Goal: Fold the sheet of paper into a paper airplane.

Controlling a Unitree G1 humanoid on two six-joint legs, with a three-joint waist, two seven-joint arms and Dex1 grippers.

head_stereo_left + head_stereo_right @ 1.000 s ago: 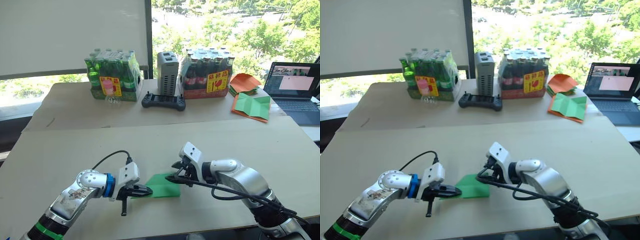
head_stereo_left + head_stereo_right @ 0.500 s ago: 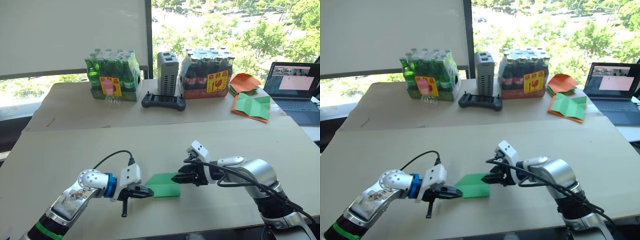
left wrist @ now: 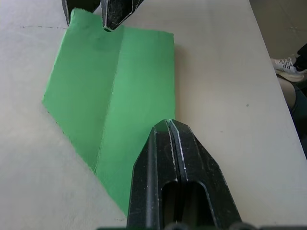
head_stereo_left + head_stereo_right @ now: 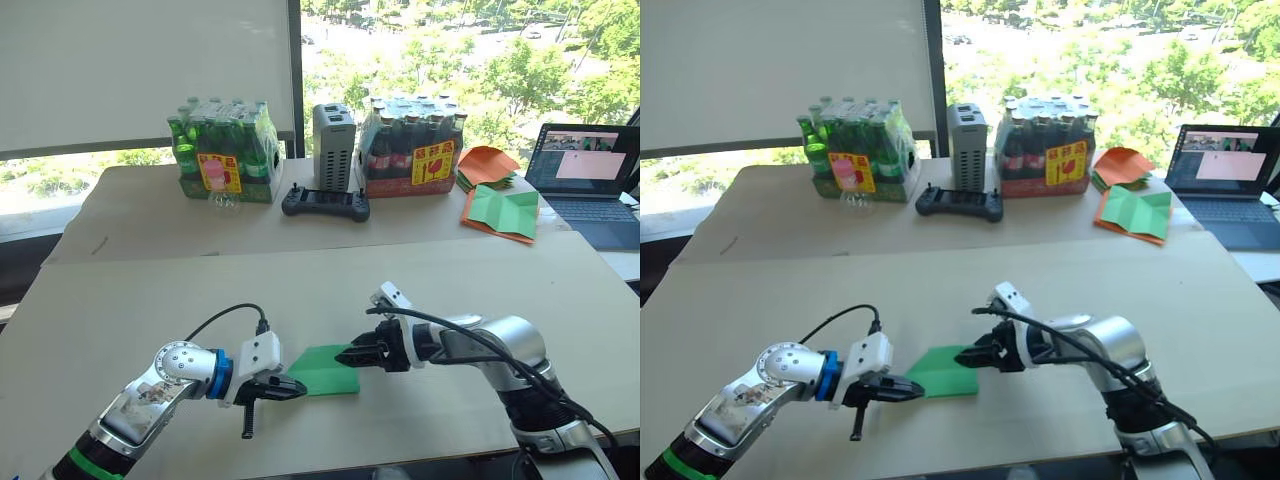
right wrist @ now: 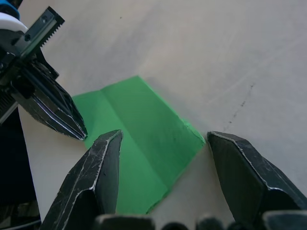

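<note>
The sheet of paper (image 4: 327,368) is bright green, folded into a narrow shape with one lengthwise crease, and lies flat on the near table. My left gripper (image 4: 298,388) is shut, with its tip resting on the paper's left end (image 3: 120,96). The left wrist view shows these closed fingers (image 3: 168,123) on top of the green surface. My right gripper (image 4: 343,355) is open at the paper's right end. Its two fingers (image 5: 103,163) straddle one corner of the paper (image 5: 144,139) without closing on it.
On the far table stand a pack of green bottles (image 4: 222,150), a grey box (image 4: 335,132), a pack of dark bottles (image 4: 412,148) and a black controller (image 4: 325,203). An orange paper pile (image 4: 490,163), a green-and-orange sheet (image 4: 503,212) and a laptop (image 4: 590,175) are at the right.
My right forearm and wrist have clearly turned, while the fingertips stay at the paper's right end. The left gripper and the paper have hardly moved.
</note>
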